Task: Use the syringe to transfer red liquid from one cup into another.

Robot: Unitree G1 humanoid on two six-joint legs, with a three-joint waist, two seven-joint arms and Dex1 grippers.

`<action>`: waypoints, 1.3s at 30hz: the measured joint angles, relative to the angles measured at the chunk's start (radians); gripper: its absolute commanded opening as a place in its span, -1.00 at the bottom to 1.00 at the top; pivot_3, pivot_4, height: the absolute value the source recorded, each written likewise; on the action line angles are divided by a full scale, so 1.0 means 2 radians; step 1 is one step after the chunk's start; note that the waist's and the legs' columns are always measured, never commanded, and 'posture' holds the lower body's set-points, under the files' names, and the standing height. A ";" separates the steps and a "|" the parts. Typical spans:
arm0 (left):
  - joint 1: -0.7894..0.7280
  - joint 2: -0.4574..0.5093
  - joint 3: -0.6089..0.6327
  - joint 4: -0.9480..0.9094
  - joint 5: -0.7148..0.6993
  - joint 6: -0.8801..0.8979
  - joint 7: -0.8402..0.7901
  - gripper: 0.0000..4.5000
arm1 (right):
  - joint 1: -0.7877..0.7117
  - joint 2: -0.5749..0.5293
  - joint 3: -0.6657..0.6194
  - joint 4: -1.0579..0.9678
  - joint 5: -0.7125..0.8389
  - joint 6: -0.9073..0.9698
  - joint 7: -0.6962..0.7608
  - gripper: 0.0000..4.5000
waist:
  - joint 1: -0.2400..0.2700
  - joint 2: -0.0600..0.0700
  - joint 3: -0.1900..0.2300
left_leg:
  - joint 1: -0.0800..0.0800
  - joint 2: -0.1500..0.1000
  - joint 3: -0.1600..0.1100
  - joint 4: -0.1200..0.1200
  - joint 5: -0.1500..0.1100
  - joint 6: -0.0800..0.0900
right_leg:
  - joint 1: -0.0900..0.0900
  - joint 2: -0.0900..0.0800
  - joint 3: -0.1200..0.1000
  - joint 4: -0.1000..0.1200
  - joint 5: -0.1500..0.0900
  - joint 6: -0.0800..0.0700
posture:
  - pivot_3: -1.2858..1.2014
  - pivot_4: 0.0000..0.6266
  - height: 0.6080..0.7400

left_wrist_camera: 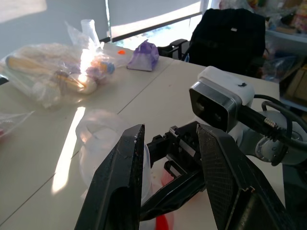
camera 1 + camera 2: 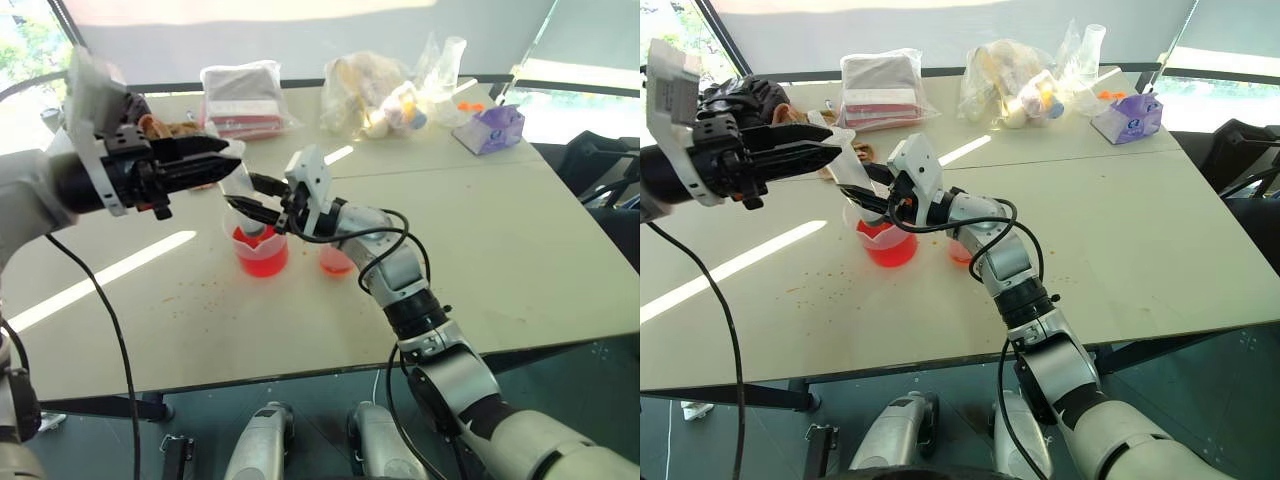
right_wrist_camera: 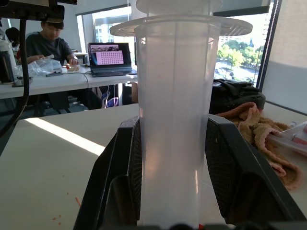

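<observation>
My right wrist view shows the right gripper (image 3: pixel 173 182) pinching the syringe (image 3: pixel 175 115) — a fat, clear barrel. From the head I see it standing in the spouted cup (image 2: pixel 261 250) of red liquid (image 2: pixel 262 262) — the left gripper (image 2: pixel 222 160), fingers spread, beside its top.

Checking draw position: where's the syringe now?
The syringe stands upright in the right gripper, over the spouted beaker, left of the narrower cup.

table (image 2: pixel 520 250): pale top | spouted beaker (image 2: pixel 262 252), narrow cup (image 2: pixel 335 261) | plastic bags (image 2: pixel 245 98), purple pouch (image 2: pixel 490 129) at far edge
</observation>
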 measured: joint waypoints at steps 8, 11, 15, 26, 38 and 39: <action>0.042 0.021 0.048 -0.017 -0.015 0.018 -0.009 -0.20 | -0.001 0.000 -0.008 0.021 0.000 -0.008 0.003 -0.41 | 0.001 0.000 0.000 | 0.000 0.000 0.000 0.000 0.000 0.000 | 0.000 0.000 0.000 0.000 0.000 0.000 | 0.03 -0.52 0.94; 0.043 0.021 0.051 -0.017 -0.014 0.018 0.000 -0.20 | 0.000 0.001 -0.007 0.021 0.000 -0.008 0.006 -0.41 | 0.001 0.000 0.000 | 0.000 0.000 0.000 0.000 0.000 0.000 | 0.000 0.000 0.000 0.000 0.000 0.000 | 0.03 -0.52 0.94; 0.045 0.019 0.051 -0.017 -0.012 0.018 0.009 -0.20 | 0.006 0.001 -0.007 0.020 0.000 -0.007 0.007 -0.41 | 0.000 0.000 0.000 | 0.000 0.000 0.000 0.000 0.000 0.000 | 0.000 0.000 0.000 0.000 0.000 0.000 | 0.03 -0.52 0.94; 0.052 0.000 0.040 -0.016 0.002 0.003 0.011 -0.20 | 0.013 0.002 0.001 0.000 0.000 0.006 0.009 -0.41 | 0.001 0.000 0.000 | 0.000 0.000 0.000 0.000 0.000 0.000 | 0.000 0.000 0.000 0.000 0.000 0.000 | 0.03 -0.52 0.94; 0.015 -0.047 -0.017 0.005 0.045 -0.027 0.009 -0.20 | 0.026 0.000 0.009 -0.023 0.000 0.026 0.012 -0.41 | 0.001 0.000 0.000 | 0.000 0.000 0.000 0.000 0.000 0.000 | 0.000 0.000 0.000 0.000 0.000 0.000 | 0.03 -0.52 0.94; 0.015 -0.051 -0.018 0.005 0.046 -0.027 0.009 -0.31 | 0.028 -0.001 0.009 -0.024 0.000 0.026 0.012 -0.41 | 0.001 0.000 0.000 | 0.000 0.000 0.000 0.000 0.000 0.000 | 0.000 0.000 0.000 0.000 0.000 0.000 | 0.03 -0.52 0.94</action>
